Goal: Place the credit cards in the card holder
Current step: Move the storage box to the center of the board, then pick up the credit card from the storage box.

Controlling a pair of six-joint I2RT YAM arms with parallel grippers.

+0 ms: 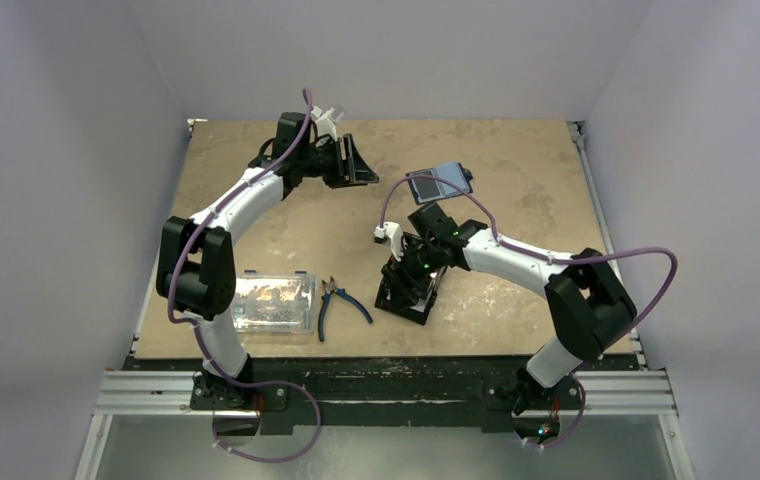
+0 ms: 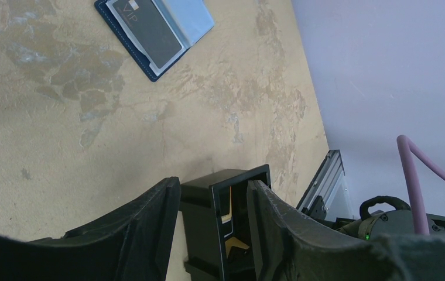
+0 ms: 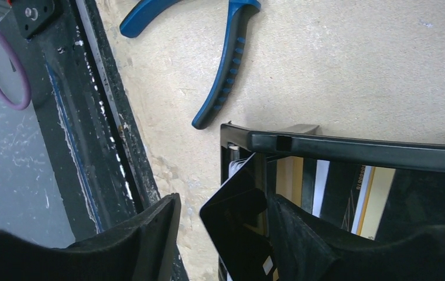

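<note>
The navy card holder (image 1: 441, 183) lies open at the back of the table, with a dark card (image 2: 150, 29) tucked into it (image 2: 123, 42). My left gripper (image 1: 356, 160) is rolled on its side, and its fingers (image 2: 214, 181) are part open and empty above the table. An orange-yellow card (image 2: 230, 211) shows inside a small black tray. My right gripper (image 1: 411, 285) hangs open over the same black tray (image 3: 355, 149) holding white and yellow credit cards (image 3: 375, 193). Between its fingers (image 3: 225, 199) a dark card (image 3: 232, 216) sticks up, leaning on the right finger.
Blue-handled pliers (image 1: 341, 300) lie left of the tray, also seen in the right wrist view (image 3: 226, 64). A clear plastic box (image 1: 274, 302) sits at the front left. The table's black front rail (image 3: 91, 117) runs close beside the right gripper.
</note>
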